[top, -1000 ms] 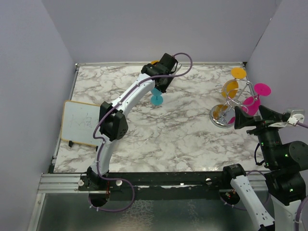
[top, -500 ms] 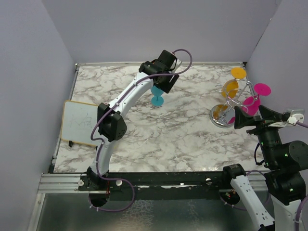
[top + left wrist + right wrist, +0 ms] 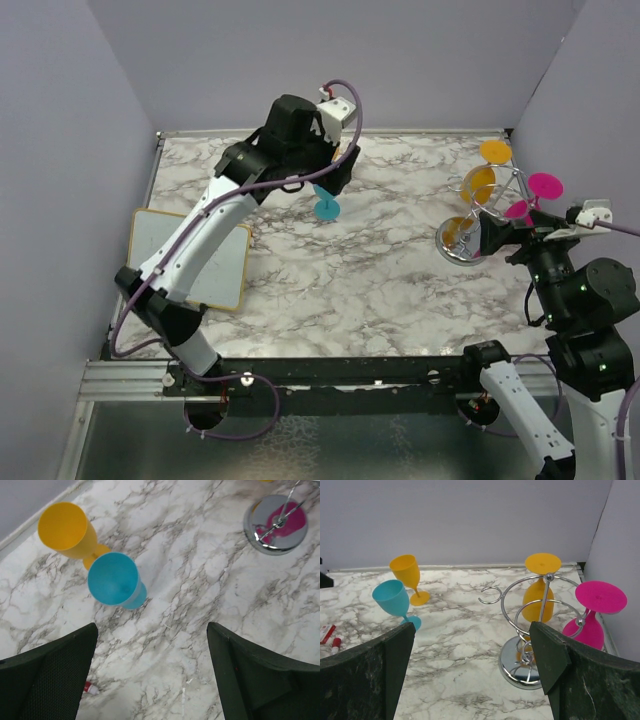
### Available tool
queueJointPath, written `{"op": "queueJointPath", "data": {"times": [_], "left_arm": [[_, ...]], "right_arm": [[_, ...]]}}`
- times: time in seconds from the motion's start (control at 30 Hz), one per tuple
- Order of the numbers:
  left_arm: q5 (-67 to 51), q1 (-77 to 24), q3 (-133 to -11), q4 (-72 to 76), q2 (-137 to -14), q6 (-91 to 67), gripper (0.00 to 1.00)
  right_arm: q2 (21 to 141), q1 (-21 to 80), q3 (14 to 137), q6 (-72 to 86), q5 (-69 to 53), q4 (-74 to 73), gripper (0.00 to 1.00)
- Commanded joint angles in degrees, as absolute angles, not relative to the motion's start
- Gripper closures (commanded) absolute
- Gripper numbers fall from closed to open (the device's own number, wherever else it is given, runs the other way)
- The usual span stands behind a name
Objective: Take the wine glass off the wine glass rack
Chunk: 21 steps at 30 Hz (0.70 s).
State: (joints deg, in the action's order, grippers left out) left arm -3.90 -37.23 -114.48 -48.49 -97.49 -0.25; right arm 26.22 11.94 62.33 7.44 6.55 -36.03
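Observation:
The wine glass rack (image 3: 462,243) (image 3: 525,667) (image 3: 275,525) stands at the right of the marble table. An orange wine glass (image 3: 540,597) (image 3: 481,184) and a pink wine glass (image 3: 592,625) (image 3: 520,211) hang upside down from its wire arms. A blue wine glass (image 3: 326,205) (image 3: 115,580) (image 3: 395,600) stands upright on the table at the back, next to an upright orange one (image 3: 67,530) (image 3: 407,575). My left gripper (image 3: 152,670) (image 3: 328,172) hovers open above the blue glass, holding nothing. My right gripper (image 3: 472,647) (image 3: 500,236) is open in front of the rack, apart from it.
A small whiteboard (image 3: 200,262) lies at the table's left edge, partly under the left arm. A red-capped marker (image 3: 90,689) (image 3: 335,642) lies on the marble near the blue glass. Walls close in the table at the back and on both sides.
My left gripper has opened, let go of the blue glass and risen away; the glass now stands alone. The right arm has edged a little toward the rack.

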Motion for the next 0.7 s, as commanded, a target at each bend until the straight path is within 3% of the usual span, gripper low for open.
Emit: {"op": "queueJointPath", "data": {"times": [0.0, 0.27, 0.6, 0.67], "left_arm": [[-14.4, -37.5, -100.7, -33.8, -87.0, -0.8, 0.07], [-15.6, -37.4, -73.9, -11.5, -69.2, -2.6, 0.00], [-12.4, -41.5, -68.9, -8.4, -65.6, -2.2, 0.01], [-12.1, -41.7, -68.7, -8.4, -65.6, -2.3, 0.01]], "right_arm": [[30.5, 12.2, 66.0, 4.2, 10.3, -37.8, 0.00], [44.0, 12.2, 74.2, 5.4, 10.9, -39.0, 0.00], [57.8, 12.2, 79.1, 10.1, 20.0, -44.2, 0.00], [57.8, 12.2, 76.8, 10.3, 20.9, -42.1, 0.09]]}}
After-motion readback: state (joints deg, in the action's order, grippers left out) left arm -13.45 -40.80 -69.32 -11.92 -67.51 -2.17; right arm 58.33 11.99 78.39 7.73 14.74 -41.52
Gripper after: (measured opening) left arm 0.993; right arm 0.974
